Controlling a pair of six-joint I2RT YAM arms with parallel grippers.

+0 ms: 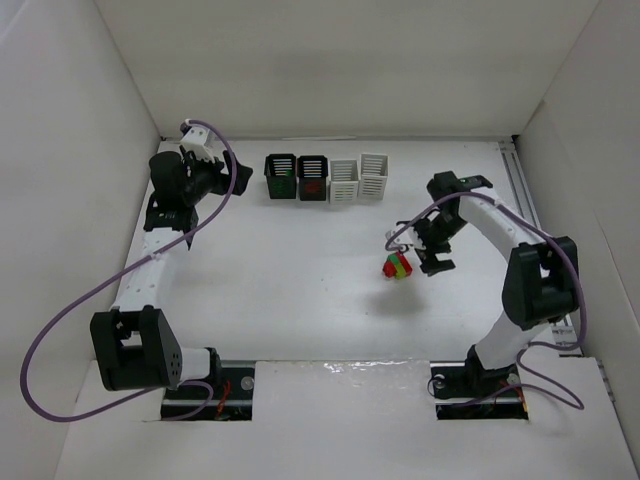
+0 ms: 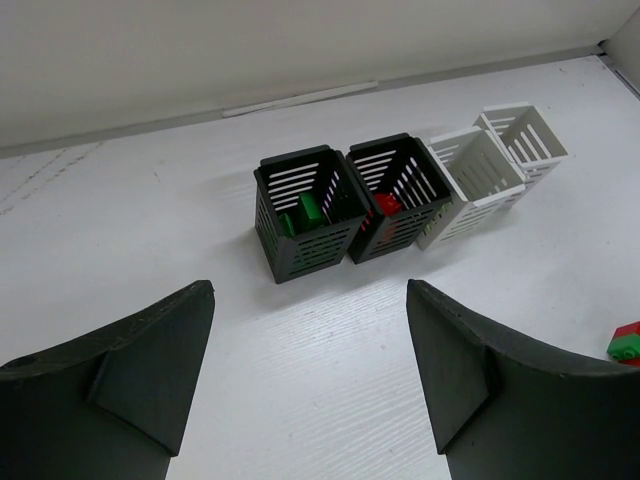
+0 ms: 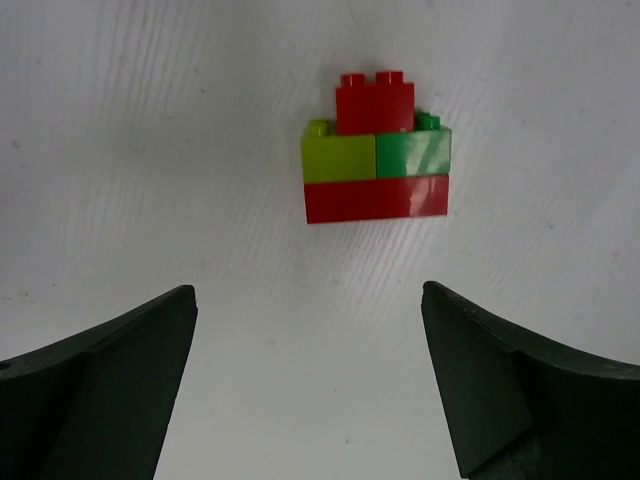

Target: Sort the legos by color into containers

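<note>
Hanging wide open over the white tabletop (image 1: 300,300), the right pincer (image 3: 307,295) holds nothing. Just past its tips a little lego stack (image 3: 375,160) lies on the tabletop, out toward the right side, and nothing touches it. The stack has a long red row, then a yellow-green brick and a green brick side by side, then one small red brick on the far end.

The left pincer (image 2: 310,290) is open too and holds nothing. It hangs over the left side and looks at the baskets.

Far back, four baskets stand close together in a row. The first black basket (image 2: 310,255) has a green brick (image 2: 310,210) inside. The second black basket (image 2: 400,238) has a red brick (image 2: 387,203) inside. Two white baskets (image 2: 470,205) come after them on the right.
</note>
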